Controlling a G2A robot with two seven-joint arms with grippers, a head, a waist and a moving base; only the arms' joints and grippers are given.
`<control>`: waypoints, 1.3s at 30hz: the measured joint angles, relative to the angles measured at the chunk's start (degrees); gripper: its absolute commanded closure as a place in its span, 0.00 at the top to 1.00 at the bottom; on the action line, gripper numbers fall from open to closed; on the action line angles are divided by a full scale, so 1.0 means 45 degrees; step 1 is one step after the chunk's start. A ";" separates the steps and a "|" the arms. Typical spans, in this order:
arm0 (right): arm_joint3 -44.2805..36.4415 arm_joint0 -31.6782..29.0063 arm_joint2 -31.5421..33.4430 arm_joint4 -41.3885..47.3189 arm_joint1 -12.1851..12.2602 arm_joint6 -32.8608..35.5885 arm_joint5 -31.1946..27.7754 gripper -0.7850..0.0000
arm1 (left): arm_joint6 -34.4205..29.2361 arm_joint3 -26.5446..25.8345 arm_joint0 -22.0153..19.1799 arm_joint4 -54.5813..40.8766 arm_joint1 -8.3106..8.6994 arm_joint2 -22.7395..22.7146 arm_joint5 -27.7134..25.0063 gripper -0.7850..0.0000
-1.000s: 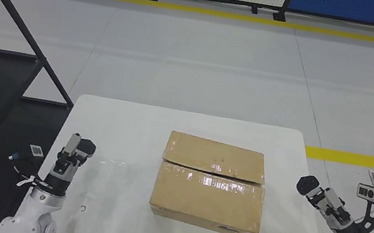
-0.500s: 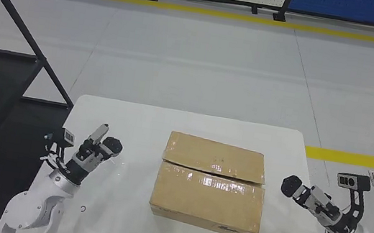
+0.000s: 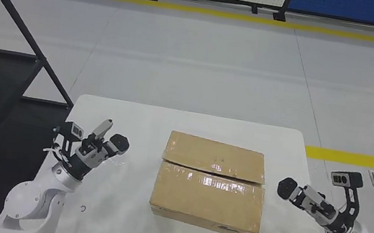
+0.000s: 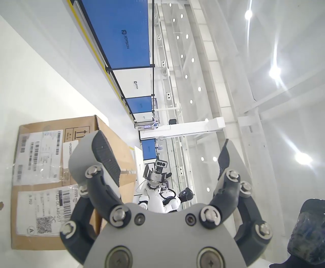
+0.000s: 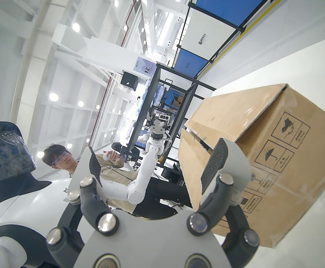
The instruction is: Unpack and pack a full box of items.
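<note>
We see the brown cardboard box (image 3: 209,185) standing at the middle of the white bench (image 3: 136,116). Its top flaps are folded down, and the far flap's edge sits a little proud of the near one. Clear tape shines across the top. White paper labels (image 4: 38,149) cover the side that faces the left gripper (image 3: 113,137), and printed handling symbols mark the side towards the right gripper (image 3: 285,188). The left gripper hangs over the bench on the box's left, apart from it, with its grey, black-padded fingers (image 4: 105,154) spread wide around nothing. The right gripper sits near the box's right side without touching it. Its fingers (image 5: 215,162) are likewise wide apart and carry nothing.
</note>
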 measured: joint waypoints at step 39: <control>-0.1263 -0.0306 -0.0741 0.1383 0.0634 0.2097 -0.0015 1.00 | -0.0876 -0.0281 -0.0272 -0.0850 0.0203 0.1538 0.0146 1.00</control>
